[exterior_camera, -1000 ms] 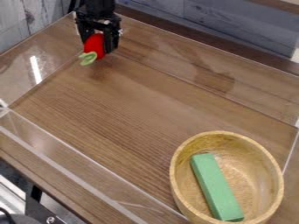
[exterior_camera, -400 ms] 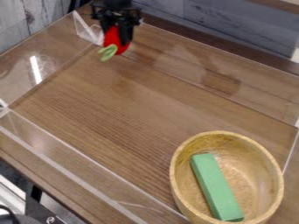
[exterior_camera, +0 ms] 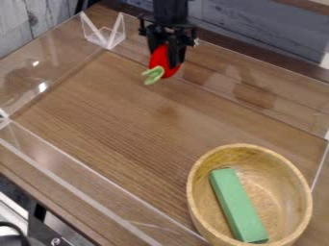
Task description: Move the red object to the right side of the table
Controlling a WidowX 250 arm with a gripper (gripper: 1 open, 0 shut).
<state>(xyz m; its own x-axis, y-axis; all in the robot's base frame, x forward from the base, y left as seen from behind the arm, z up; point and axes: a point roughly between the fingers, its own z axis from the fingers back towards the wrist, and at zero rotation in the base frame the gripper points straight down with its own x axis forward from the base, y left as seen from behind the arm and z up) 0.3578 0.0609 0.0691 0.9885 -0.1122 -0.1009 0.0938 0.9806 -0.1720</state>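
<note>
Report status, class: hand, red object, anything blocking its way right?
Hand shut on the red object, lifted off the table. Path rightward bare; wooden bowl with green block sits near right corner.

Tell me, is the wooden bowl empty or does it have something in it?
Not empty. The wooden bowl holds a green block lying flat inside.

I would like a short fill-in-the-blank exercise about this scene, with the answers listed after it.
1. The gripper is shut on the ____ object.
2. The green block lies inside the round ____.
3. The bowl stands near the ____ right corner of the table in the picture.

Answers: red; bowl; bottom
</note>
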